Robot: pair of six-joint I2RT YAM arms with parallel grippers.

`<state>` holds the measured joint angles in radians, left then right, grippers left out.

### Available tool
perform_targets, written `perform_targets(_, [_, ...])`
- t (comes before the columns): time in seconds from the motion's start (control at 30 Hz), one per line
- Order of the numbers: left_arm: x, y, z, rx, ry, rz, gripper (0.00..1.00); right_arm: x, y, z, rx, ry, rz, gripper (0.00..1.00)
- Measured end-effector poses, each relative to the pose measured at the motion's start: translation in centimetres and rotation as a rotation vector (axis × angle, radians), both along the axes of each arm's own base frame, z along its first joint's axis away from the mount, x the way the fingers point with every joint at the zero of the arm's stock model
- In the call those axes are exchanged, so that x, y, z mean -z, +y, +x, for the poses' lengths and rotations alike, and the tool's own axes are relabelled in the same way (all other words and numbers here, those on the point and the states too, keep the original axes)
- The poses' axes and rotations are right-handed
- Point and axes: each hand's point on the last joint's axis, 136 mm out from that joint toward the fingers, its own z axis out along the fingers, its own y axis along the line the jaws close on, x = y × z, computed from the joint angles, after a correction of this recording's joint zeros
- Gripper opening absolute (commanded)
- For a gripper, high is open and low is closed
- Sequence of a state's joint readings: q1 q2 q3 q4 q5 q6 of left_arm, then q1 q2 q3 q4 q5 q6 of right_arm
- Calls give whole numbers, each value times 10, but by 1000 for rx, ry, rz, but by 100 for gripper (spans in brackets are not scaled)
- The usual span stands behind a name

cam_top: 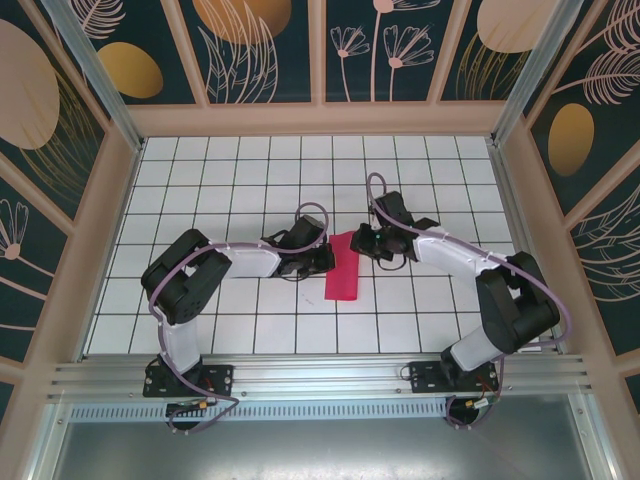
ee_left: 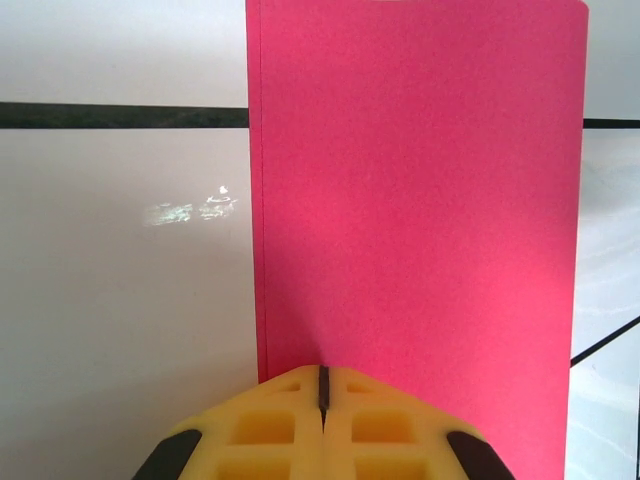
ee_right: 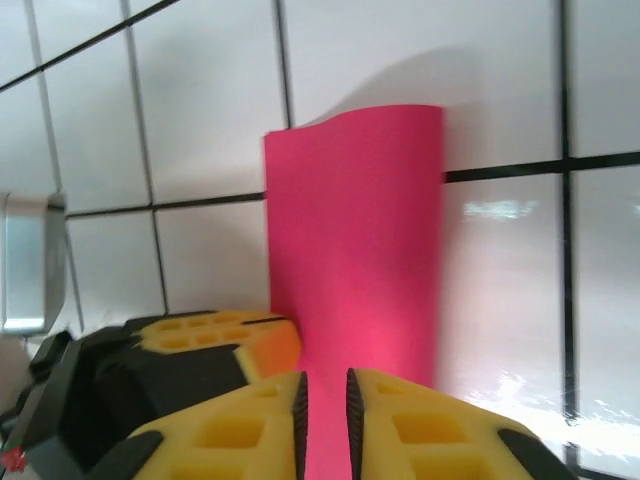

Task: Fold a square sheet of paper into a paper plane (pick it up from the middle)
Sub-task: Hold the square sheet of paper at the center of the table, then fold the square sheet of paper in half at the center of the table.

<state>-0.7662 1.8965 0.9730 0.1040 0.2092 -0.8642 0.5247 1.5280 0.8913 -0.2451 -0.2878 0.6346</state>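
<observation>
The left claw [ee_left: 322, 385] sits clenched at the paper [ee_left: 420, 200], the right claw [ee_right: 325, 392] we cannot tell — light, floppy, so we'd pinch mid-edge gently.

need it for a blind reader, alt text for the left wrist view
A folded sheet of red paper lies on a white tiled table, running up the picture. The yellow-tipped left gripper is shut over the paper's near edge at the bottom.

Both arms bend inward, wrists low; left gripper [ee_left: 322, 375] is clamped shut, right gripper [ee_right: 325, 388] is closing on the square sheet of paper [ee_right: 355, 250].
</observation>
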Motion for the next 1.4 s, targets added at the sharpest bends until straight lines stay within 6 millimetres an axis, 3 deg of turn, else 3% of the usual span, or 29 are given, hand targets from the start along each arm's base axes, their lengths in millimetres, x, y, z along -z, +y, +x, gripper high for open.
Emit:
perform_targets(0.2, [0,0,0,4,-2,3,0,20,12,-15,-55,70,78,7])
perform_targets(0.63, [1,0,1,6,-2,5,0,68,-8,-32,-40,168,90,9])
perform_targets(0.97, [1,-1,2,8,-5,5,0,64,-9,-31,-40,160,107,11])
perform_targets(1.2, [1,-2,2,11,-8,6,0,22,1,-33,-87,79,205,12])
perform_targets(1.27, [1,-2,2,11,-8,6,0,24,2,-38,-96,87,220,12])
perform_targets(1.4, [1,-2,2,12,-8,6,0,52,-6,-58,-86,170,196,11])
